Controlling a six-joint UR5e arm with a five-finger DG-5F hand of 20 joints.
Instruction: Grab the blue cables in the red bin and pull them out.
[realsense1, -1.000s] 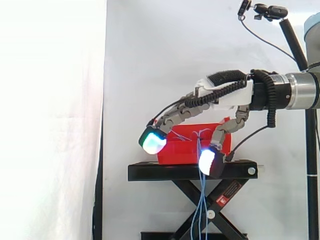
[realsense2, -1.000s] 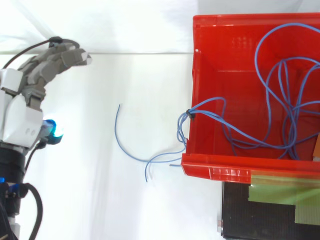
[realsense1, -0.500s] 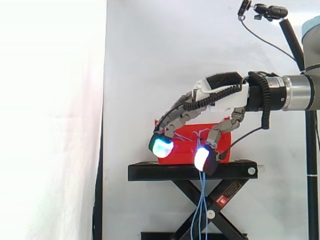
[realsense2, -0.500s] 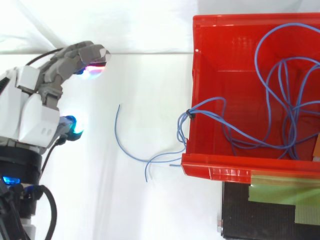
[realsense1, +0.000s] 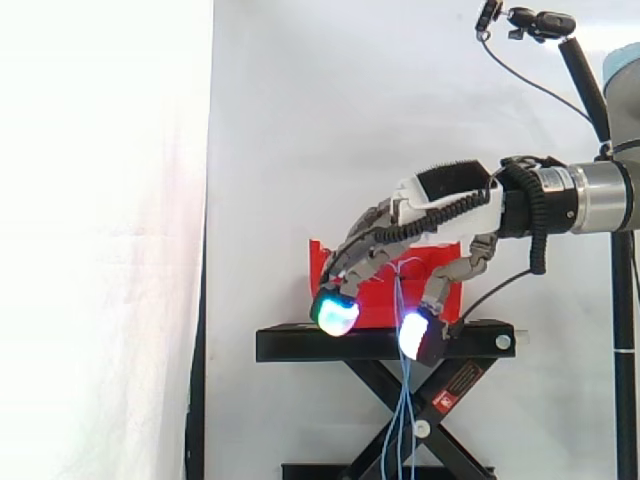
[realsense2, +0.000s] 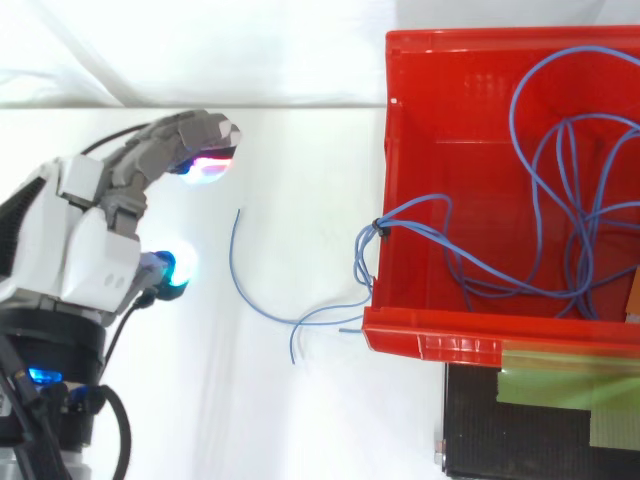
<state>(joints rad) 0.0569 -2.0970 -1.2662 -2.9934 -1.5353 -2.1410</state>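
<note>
A red bin (realsense2: 420, 335) stands on a black stand (realsense1: 380, 343) and holds a tangle of thin blue cables (realsense2: 560, 180). A bundle of them (realsense2: 372, 235) climbs over the bin's left wall and hangs down in front of the stand (realsense1: 403, 420), with loose ends trailing on the left (realsense2: 250, 290). My hand (realsense2: 85, 240) hovers left of the bin in the top view, apart from the cables. In the side view my hand (realsense1: 440, 205) sits in front of the bin. Its fingers are relaxed and spread with nothing between them, the glowing fingertips (realsense1: 336, 315) pointing down.
A black scissor lift (realsense1: 400, 400) carries the stand. A dark block with green tape (realsense2: 540, 420) lies below the bin in the top view. A white curtain hangs behind. A camera on a black pole (realsense1: 560, 40) stands at the upper right.
My hand has moved toward the bin, rightward in the top view, and dropped lower in the side view. The cables have not moved.
</note>
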